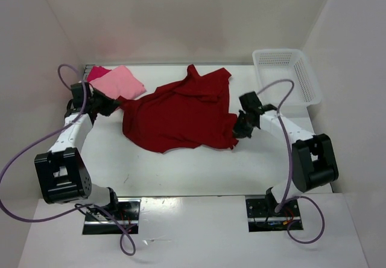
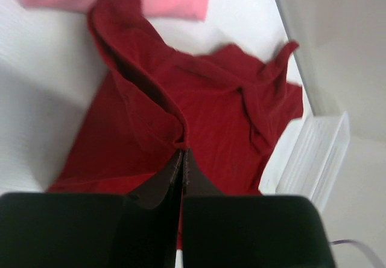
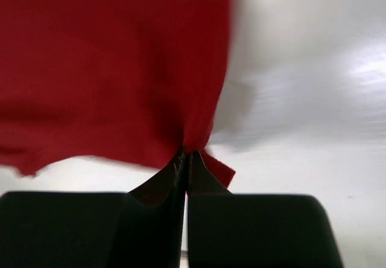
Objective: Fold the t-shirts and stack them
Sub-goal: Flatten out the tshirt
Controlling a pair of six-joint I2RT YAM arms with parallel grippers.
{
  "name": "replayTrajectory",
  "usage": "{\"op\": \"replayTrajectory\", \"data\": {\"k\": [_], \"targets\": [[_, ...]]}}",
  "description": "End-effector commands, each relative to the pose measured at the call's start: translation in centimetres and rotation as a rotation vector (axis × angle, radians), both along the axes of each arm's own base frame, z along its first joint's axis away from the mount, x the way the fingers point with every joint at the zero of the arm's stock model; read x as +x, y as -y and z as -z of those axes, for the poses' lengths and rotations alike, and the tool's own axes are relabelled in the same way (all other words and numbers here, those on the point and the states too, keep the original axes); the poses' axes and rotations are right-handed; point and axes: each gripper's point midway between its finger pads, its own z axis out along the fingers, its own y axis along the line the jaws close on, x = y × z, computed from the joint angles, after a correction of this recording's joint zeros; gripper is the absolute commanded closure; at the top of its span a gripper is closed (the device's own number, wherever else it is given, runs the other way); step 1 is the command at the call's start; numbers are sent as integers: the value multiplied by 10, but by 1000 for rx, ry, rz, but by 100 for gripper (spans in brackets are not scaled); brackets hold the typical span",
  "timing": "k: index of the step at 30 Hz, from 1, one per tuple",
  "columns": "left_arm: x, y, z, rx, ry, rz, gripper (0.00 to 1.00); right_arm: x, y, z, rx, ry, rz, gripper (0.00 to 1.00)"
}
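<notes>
Right fingers pinch the dark red shirt's edge (blurred) over the table.

No word, label, brand, number or sign can be read in any view, not on the dark red t-shirt, the light pink t-shirt or the mesh basket.
</notes>
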Motion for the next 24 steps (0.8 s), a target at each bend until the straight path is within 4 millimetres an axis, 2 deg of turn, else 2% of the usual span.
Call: {"op": "replayTrajectory", "data": {"k": [1,2,3,4,5,6,8,9,10,11,12,13,14,15,17,19,20,22,23,24], "targets": [[-1,9,-9,58,37,39,100,24,-23,-89,-123,177,-99,100],[-1,9,-9,66,38,45,100,18,-34,-93,-131,162,-146,100],[0,9,-13,68,43,45,100,3,-56,-93,-133,146,-225,99],[3,8,-20,86,61,53,100,-10,-68,-88,-126,111,-261,99],[3,7,-17,90,50,59,100,-26,-85,-81,-82,65,-292,97],[5,5,-15,104,41,60,100,-52,-102,-66,-65,18,-356,94],[10,4,-19,106,47,60,100,-72,-127,-49,-3,-28,-406,90],[14,5,-18,98,46,69,100,-85,-131,-37,7,-68,-421,88],[14,7,-15,88,38,80,100,-93,-146,-36,35,-67,-458,80],[17,6,-16,96,40,85,100,-99,-153,-29,35,-88,-483,71],[21,5,-10,92,27,85,100,-100,-158,-30,35,-80,-507,62],[22,5,-6,90,17,86,100,-100,-163,-34,43,-69,-517,49],[25,4,-8,98,22,91,100,-95,-162,-36,29,-48,-520,46],[26,3,-1,93,5,92,100,-84,-159,-49,29,10,-495,45],[33,0,-2,99,3,85,100,-61,-145,-69,66,92,-436,45],[38,-1,-6,101,11,84,100,-46,-130,-78,109,131,-387,45],[40,-1,-6,101,12,84,100,-29,-107,-72,119,145,-318,58],[42,-2,-8,104,22,84,100,-16,-89,-67,137,165,-291,76],[42,-2,-8,104,22,84,100,-5,-79,-66,141,185,-262,91],[38,1,-1,85,10,86,100,-2,-79,-53,136,156,-275,95]]}}
